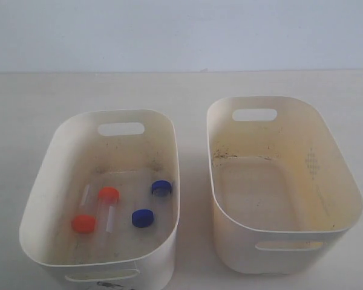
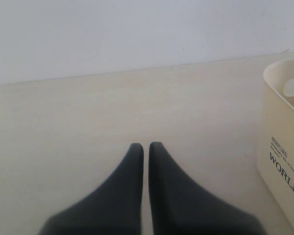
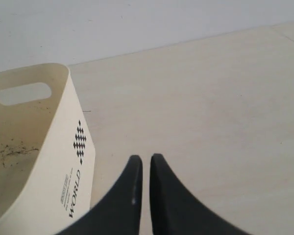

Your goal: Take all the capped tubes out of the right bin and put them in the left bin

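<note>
All four capped tubes (image 1: 143,217) lie on the speckled floor of the left bin (image 1: 39,193), in its near half: the two with orange-red caps (image 1: 108,194) side by side toward the left wall, and the two with dark blue caps (image 1: 161,188) to their right, one nearer and one farther back and close to the right wall. The right bin (image 1: 345,193) stands just beside the left one on the pale table (image 1: 193,90), the two tubs apart by a narrow strip of tabletop; dark smudges run along the far edge of its floor, and a faint dotted diamond pattern shows on its right inner wall. Neither arm appears in the exterior view. In the left wrist view the left gripper (image 2: 146,146) is closed, its dark fingers (image 2: 122,191) drawn together with only a thin slit between them and nothing held, hanging over bare tabletop beside a cream tub wall (image 2: 277,166) printed with the word WORLD. In the right wrist view the right gripper (image 3: 146,159) is likewise closed on nothing, its tips nearly touching above the table, just beside the outer wall of the right bin, which carries a dark diamond print and the same lettering
</note>
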Controlling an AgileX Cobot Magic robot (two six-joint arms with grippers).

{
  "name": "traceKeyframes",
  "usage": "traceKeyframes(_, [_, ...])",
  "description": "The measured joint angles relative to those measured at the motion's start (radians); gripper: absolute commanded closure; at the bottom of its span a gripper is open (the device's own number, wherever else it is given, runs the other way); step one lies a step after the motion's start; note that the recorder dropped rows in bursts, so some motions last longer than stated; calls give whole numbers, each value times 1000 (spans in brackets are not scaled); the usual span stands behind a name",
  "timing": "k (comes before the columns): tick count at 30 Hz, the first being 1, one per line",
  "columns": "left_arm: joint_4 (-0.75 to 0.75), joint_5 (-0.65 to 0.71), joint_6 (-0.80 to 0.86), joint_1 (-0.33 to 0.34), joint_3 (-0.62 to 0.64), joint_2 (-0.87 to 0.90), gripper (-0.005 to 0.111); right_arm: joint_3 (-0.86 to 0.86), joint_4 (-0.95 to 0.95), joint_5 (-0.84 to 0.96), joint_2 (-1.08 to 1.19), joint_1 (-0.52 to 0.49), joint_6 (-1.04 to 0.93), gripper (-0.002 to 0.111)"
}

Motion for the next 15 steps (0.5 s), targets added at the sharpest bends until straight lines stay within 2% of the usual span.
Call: traceKeyframes(15, [0, 0, 0, 0, 0, 0, 102, 0, 0, 0, -5, 0, 19, 103])
